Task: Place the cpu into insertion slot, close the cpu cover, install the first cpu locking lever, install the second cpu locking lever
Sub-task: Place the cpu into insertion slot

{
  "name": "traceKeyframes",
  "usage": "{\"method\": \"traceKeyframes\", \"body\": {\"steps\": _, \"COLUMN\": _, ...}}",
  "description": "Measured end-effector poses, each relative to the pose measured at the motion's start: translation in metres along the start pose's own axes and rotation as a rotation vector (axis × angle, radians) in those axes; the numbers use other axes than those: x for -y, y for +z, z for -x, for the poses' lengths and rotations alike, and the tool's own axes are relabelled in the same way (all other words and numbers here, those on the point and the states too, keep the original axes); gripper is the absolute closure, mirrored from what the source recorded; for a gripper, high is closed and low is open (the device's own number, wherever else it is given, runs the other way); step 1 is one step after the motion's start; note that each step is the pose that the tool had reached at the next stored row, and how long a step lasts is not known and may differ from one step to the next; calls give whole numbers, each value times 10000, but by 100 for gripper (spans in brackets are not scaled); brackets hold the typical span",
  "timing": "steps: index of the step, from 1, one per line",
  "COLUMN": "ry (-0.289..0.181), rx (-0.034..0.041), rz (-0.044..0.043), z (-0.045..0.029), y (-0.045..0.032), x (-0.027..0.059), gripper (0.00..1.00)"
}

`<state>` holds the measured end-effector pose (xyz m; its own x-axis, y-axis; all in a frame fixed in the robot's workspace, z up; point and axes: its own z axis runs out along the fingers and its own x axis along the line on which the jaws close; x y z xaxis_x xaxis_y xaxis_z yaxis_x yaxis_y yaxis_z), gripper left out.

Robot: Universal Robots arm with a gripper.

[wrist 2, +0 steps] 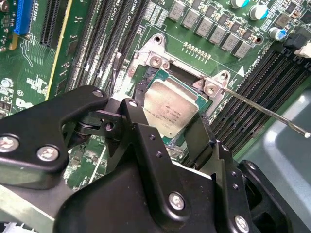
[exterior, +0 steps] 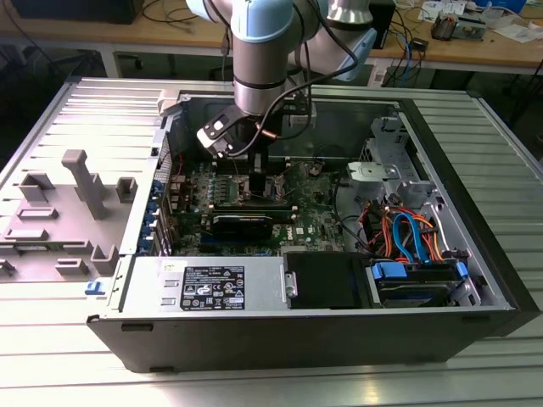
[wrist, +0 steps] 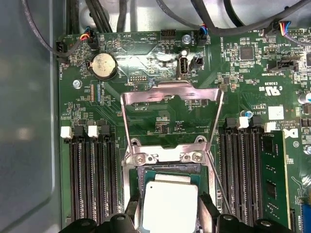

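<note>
The cpu [wrist 2: 170,108], a small square chip with a silvery top, sits between my gripper's [wrist 2: 170,116] black fingers [wrist 2: 200,132], which are shut on its two opposite edges. It hangs slightly tilted right over the insertion slot [wrist 2: 171,74], whose dark socket edge [wrist: 167,171] shows just beyond the chip [wrist: 170,204]. The cpu cover [wrist: 125,126], a thin silver frame with a big window, stands flipped open behind the socket. A thin locking lever [wrist 2: 265,112] sticks out sideways, released. In the exterior view the gripper [exterior: 259,174] is low over the green motherboard [exterior: 191,191] inside the open case.
Long black memory slots [wrist: 92,179] flank the socket on both sides. A silver power supply [exterior: 208,287] lies at the case's front, and orange and blue cables [exterior: 405,233] and a drive cage [exterior: 386,170] are on the exterior view's right. A grey fixture [exterior: 81,182] stands outside the case.
</note>
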<state>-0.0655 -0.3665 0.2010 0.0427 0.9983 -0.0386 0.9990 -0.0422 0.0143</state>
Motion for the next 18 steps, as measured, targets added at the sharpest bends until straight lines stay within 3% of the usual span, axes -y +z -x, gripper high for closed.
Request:
{"method": "traceKeyframes", "body": {"steps": 1, "ry": 0, "rx": -6, "rz": -3, "z": 0, "y": 3, "x": 0, "gripper": 45}}
{"method": "traceKeyframes", "body": {"steps": 7, "ry": -229, "rx": 9, "rz": 9, "z": 0, "y": -11, "x": -4, "gripper": 45}}
{"method": "traceKeyframes", "body": {"steps": 11, "ry": -817, "rx": 24, "rz": 33, "z": 0, "y": -11, "x": -4, "gripper": 45}}
{"method": "traceKeyframes", "body": {"steps": 18, "ry": -774, "rx": 27, "rz": 30, "z": -1, "y": -14, "x": -29, "gripper": 45}}
